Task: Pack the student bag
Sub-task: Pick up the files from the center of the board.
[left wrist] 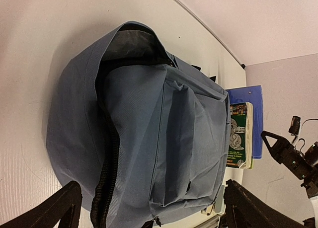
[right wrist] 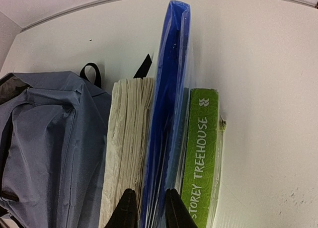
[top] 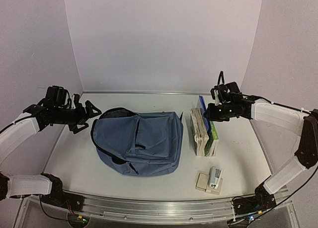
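Note:
The student bag [top: 139, 143] is a slate-blue backpack lying flat mid-table, its main zip gaping at the top [left wrist: 134, 44]. To its right, a thick book with pale pages [right wrist: 126, 138], a blue folder [right wrist: 169, 89] and a green book [right wrist: 201, 153] stand on edge side by side. My right gripper [right wrist: 149, 208] is above this row [top: 214, 112]. Its two fingers press either side of the blue folder's near end. My left gripper [top: 87, 116] hovers beyond the bag's left end, wide open, with nothing between its fingers [left wrist: 59, 208].
A small stack of beige pads with a little white and green item on top [top: 211, 181] lies near the front right. The bag's dark strap loops [right wrist: 92, 71] lie next to the books. White walls close in the table at the back and sides.

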